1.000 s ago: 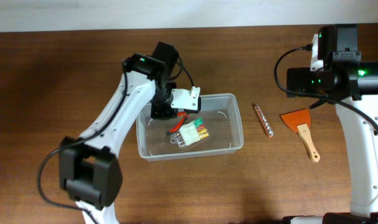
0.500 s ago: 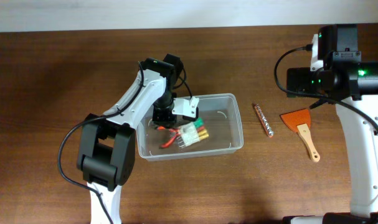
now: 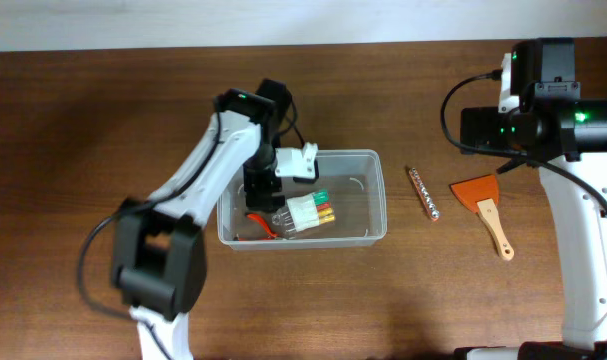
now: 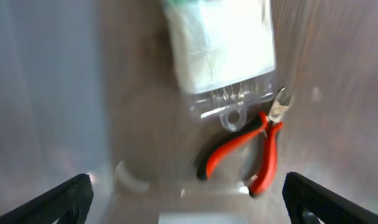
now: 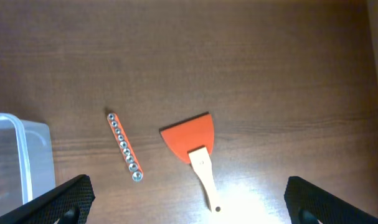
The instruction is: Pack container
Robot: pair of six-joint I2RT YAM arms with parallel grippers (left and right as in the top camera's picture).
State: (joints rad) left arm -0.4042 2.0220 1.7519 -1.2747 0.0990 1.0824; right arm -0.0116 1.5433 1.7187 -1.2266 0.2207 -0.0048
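The clear plastic container (image 3: 379, 190) sits at mid-table. In it lie red-handled pliers (image 3: 260, 226) (image 4: 251, 149) at the front left and a clear packet of coloured bits (image 3: 305, 211) (image 4: 223, 43). My left gripper (image 3: 266, 190) (image 4: 189, 199) hangs open over the container's left half, just above the pliers and touching nothing. My right gripper (image 5: 189, 199) is open and empty, high above the table to the right. Below it lie an orange scraper with a wooden handle (image 3: 486, 205) (image 5: 195, 149) and a red rail of sockets (image 3: 423, 194) (image 5: 124, 147).
The socket rail lies just right of the container, with the scraper further right. The container's right wall (image 5: 27, 155) shows at the left edge of the right wrist view. Bare brown wood surrounds everything.
My left gripper has opened and let go of the pliers, which now lie in the container's front left corner. The container has shifted slightly left. The right arm has not moved.
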